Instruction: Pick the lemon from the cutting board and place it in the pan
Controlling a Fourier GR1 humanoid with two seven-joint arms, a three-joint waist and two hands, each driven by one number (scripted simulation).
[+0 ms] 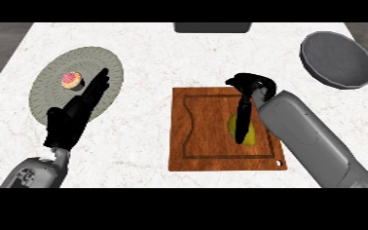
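The yellow-green lemon (pixel 251 132) lies on the right half of the wooden cutting board (pixel 208 136). My right hand (pixel 253 88) hovers over the board's far right part. Its straight fingers (pixel 244 119) reach down across the lemon and hide its middle, without curling round it. The dark grey pan (pixel 336 58) stands at the far right of the counter, well apart from the board. My left hand (pixel 72 117) rests open at the left, fingers straight and pointing up over a plate's rim.
A grey round plate (pixel 54 85) at the left holds a small pink-topped pastry (pixel 72 80). A dark grey object (pixel 212 27) sits at the counter's far edge, in the middle. White marble counter (pixel 144 53) lies between plate, board and pan.
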